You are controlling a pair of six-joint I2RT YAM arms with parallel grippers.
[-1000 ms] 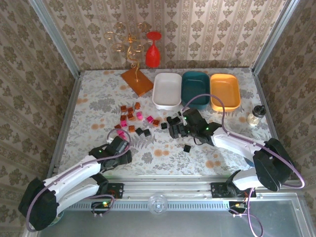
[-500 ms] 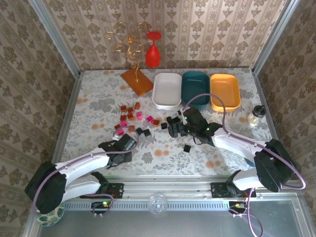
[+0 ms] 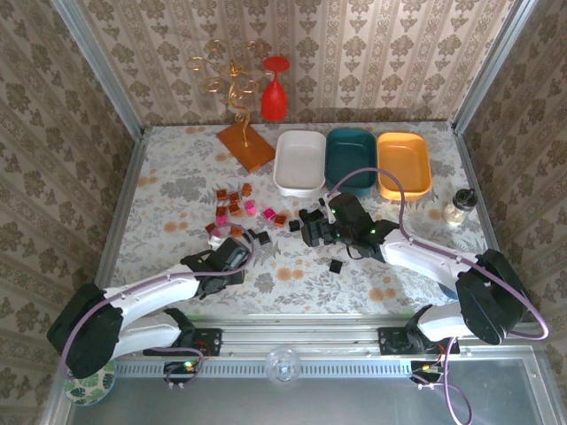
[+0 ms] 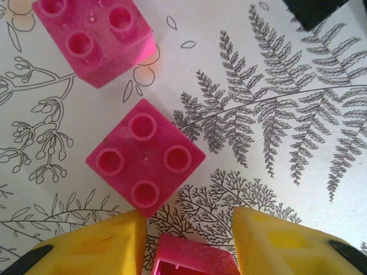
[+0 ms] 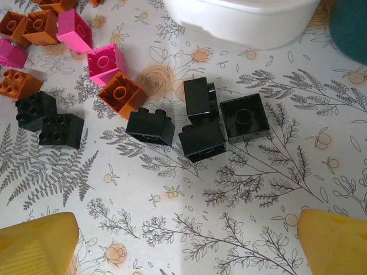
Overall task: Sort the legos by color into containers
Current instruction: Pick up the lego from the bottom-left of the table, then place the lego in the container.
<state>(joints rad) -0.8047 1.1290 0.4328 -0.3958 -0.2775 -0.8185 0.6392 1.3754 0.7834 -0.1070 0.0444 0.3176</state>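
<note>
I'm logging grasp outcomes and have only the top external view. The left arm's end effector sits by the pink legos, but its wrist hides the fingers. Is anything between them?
Observer: Yes. In the left wrist view a pink lego sits between the yellow fingers of the left end effector. They flank it closely, but I cannot tell whether they pinch it yet.
Operator: Any neighbour close enough to snag?
Observer: A second pink lego, studs up, lies just ahead of the fingertips, its near corner close to one finger.
Operator: And the other arm?
Observer: The right end effector is open, with bare table between its fingers. A cluster of black legos lies ahead of it.
</note>
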